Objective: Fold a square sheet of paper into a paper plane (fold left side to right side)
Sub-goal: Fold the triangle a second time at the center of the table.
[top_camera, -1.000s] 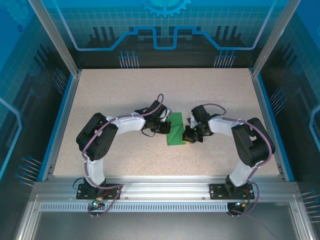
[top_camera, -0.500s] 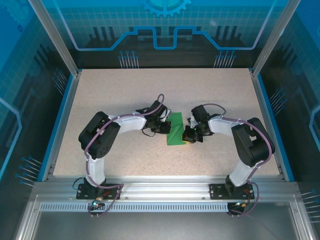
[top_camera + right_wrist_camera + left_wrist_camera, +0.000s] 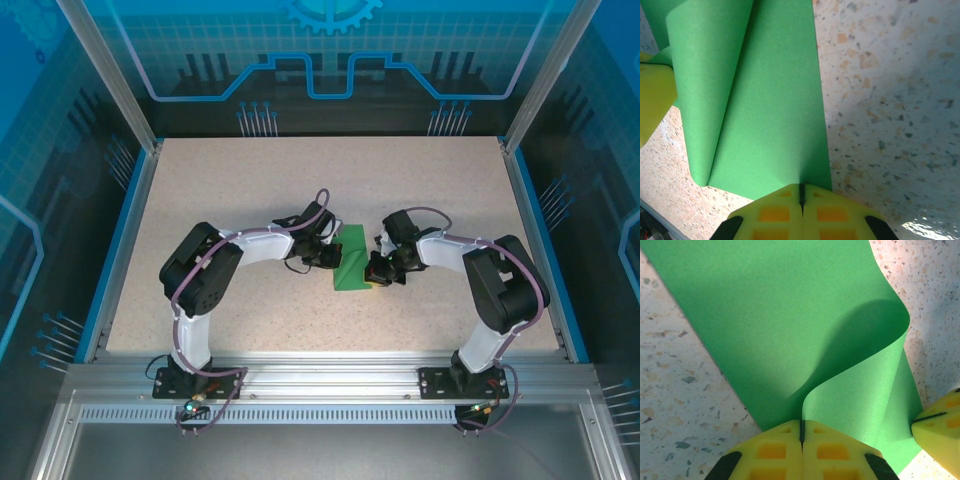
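The square sheet of paper (image 3: 351,258), bright green, lies at mid-table, partly folded over itself. My left gripper (image 3: 329,256) sits at its left side. In the left wrist view that gripper (image 3: 801,426) is shut on an edge of the sheet (image 3: 790,315), which curls up from the jaw seam into a loose loop. My right gripper (image 3: 376,272) is at the sheet's right side. In the right wrist view it (image 3: 801,191) is shut, its tips down on the flat green layer (image 3: 775,115) near the right edge. No paper plane shape is formed.
Speckled tabletop (image 3: 250,190) surrounds the sheet on all sides. Blue rails and clear walls (image 3: 130,210) border the table. The right gripper's yellow fingertip (image 3: 940,427) shows by the sheet's corner in the left wrist view.
The left arm's elbow has shifted slightly to the right. Both grippers and the sheet have hardly moved.
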`<move>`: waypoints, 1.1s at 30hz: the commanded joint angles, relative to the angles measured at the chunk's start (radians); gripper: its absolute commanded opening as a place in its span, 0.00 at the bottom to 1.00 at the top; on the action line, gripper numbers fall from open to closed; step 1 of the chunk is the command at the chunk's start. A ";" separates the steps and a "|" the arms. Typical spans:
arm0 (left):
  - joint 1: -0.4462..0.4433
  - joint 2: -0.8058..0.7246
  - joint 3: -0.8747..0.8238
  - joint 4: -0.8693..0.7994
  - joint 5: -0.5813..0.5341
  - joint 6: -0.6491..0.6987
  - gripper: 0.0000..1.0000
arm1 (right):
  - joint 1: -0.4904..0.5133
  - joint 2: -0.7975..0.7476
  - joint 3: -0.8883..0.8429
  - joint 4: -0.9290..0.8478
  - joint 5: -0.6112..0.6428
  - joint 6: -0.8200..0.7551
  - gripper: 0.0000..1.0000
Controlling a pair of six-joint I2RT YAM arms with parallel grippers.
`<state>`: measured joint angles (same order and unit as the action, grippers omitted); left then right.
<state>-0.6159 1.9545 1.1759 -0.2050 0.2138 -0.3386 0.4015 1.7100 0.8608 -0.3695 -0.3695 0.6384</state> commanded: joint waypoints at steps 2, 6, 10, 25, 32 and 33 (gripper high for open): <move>0.011 0.026 0.024 -0.033 0.001 0.019 0.02 | 0.014 0.027 0.010 -0.060 0.032 -0.013 0.00; 0.011 0.035 0.022 -0.040 0.007 0.024 0.02 | 0.014 0.025 0.008 -0.062 0.035 -0.016 0.00; 0.010 0.046 0.021 -0.047 0.014 0.025 0.02 | 0.013 0.015 0.012 -0.056 0.031 -0.019 0.00; 0.005 0.049 0.016 -0.052 0.021 0.028 0.02 | -0.020 -0.028 0.011 0.278 -0.123 0.084 0.00; 0.000 0.056 0.023 -0.060 0.022 0.033 0.02 | -0.016 0.054 0.074 0.320 -0.138 0.111 0.00; -0.002 0.055 0.025 -0.060 0.020 0.033 0.02 | -0.015 0.065 0.083 0.323 -0.143 0.112 0.00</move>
<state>-0.6125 1.9713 1.1896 -0.2089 0.2260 -0.3325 0.3920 1.7405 0.9081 -0.0895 -0.4782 0.7273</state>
